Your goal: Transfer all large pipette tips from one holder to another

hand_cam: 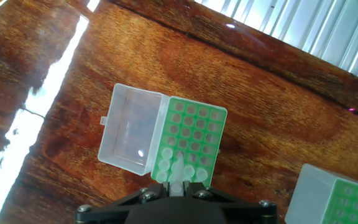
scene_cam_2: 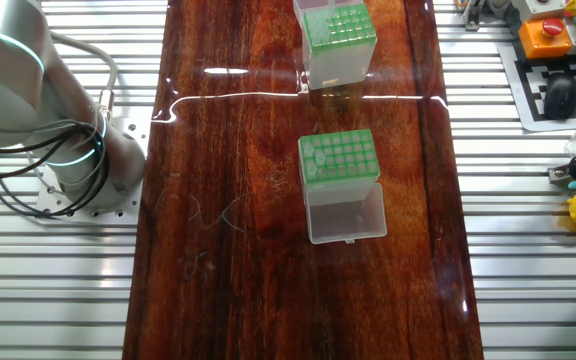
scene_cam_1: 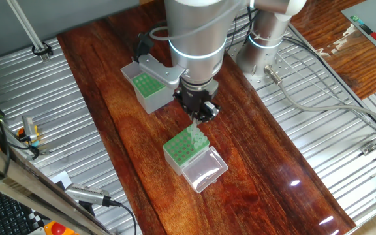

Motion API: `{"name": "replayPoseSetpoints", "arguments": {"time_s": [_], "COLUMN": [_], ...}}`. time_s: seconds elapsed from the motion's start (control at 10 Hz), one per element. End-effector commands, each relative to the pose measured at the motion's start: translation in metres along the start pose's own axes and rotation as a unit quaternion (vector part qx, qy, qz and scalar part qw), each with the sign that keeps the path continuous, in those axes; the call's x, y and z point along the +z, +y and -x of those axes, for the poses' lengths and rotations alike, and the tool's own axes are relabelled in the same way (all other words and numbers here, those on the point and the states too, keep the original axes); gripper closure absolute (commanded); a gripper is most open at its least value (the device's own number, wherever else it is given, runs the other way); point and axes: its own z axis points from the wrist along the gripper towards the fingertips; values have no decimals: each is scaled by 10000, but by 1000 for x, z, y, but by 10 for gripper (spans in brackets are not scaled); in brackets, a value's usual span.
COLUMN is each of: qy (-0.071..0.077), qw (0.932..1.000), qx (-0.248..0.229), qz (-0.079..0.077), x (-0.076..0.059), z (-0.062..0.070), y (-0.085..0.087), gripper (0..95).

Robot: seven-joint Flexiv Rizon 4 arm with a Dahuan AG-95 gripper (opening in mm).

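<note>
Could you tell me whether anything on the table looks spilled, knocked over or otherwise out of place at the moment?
Nothing stands out. Both the taller box and the lidded box stand upright on the table, the clear lid lies open flat, and the pipette tips sit in their holes at one edge. No tips lie loose.

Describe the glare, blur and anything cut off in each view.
One fixed view: bright glints on the glossy wooden table, arm cropped at the top. The other fixed view: a thin white reflection line runs across the table above the open clear lid; the arm's lower part is in view, the gripper is not. Hand view: a broad glare streak on the left, gripper close and soft.
</note>
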Motion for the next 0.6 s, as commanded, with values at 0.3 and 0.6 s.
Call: {"name": "replayPoseSetpoints", "arguments": {"time_s": [0.3, 0.6], "qy": [-41, -50], "qw": [10000, 10000], "qx": [-34, -40], "qz": [-21, -60], "x": [10, 34], "z": [2, 7], "y": [-2, -3], "gripper": [950, 950]}}
